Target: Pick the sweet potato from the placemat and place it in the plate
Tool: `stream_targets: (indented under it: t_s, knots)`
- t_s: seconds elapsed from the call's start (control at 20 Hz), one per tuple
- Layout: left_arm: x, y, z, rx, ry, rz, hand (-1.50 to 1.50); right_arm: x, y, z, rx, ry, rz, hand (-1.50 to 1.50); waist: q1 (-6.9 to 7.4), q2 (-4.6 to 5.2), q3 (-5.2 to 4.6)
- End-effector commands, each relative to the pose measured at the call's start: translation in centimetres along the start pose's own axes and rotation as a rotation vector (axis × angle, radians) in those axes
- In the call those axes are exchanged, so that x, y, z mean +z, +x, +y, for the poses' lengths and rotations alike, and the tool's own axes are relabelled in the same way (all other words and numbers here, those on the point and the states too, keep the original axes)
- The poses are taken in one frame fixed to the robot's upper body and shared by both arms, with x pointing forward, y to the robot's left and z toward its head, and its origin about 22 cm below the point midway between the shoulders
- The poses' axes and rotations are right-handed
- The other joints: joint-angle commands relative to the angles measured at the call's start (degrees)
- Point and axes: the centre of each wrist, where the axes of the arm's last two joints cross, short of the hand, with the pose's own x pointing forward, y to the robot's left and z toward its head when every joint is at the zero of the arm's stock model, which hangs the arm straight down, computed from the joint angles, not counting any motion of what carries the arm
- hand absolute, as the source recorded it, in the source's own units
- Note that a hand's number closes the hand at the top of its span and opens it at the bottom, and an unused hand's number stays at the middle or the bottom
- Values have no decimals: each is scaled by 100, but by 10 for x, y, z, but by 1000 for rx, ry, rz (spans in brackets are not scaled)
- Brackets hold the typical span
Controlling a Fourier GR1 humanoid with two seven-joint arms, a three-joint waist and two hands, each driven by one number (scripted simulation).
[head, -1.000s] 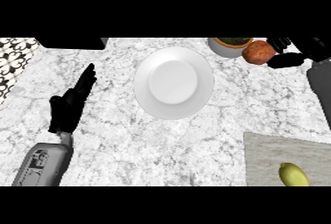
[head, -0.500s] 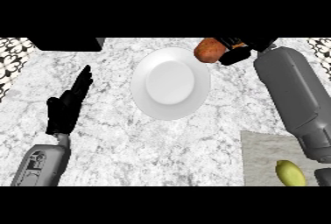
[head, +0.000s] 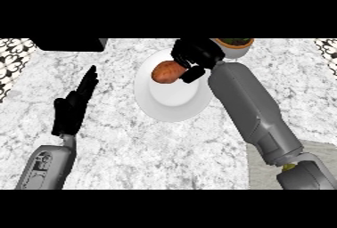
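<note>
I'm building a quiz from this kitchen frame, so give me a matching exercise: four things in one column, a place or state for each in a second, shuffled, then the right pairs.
Things:
1. sweet potato
2. plate
3. left hand
4. placemat

Places or states:
A. open, fingers straight, at the view's left
B. white, on the marble counter, centre
C. held in the right hand, above the plate
D. grey, at the lower right, partly behind the right forearm

Pairs: 1-C, 2-B, 3-A, 4-D
</note>
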Motion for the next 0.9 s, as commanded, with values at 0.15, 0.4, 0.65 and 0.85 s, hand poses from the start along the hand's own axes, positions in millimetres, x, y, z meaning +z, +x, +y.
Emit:
stream_targets:
  t_s: [0.15,0.4,0.65,0.85]
  knots:
    - [-6,9,0,-10,-13,-20,0,-9,11,53,175,97,74,150,142,36,1]
    - [-10,13,20,-9,-13,-36,0,6,-7,70,-19,132,221,-150,264,73,3]
    - [-15,15,-14,-18,-42,-30,0,17,-14,85,-85,135,209,-150,277,87,6]
    - [-14,24,-23,-9,-51,-46,0,14,-12,78,-281,72,161,-150,359,81,10]
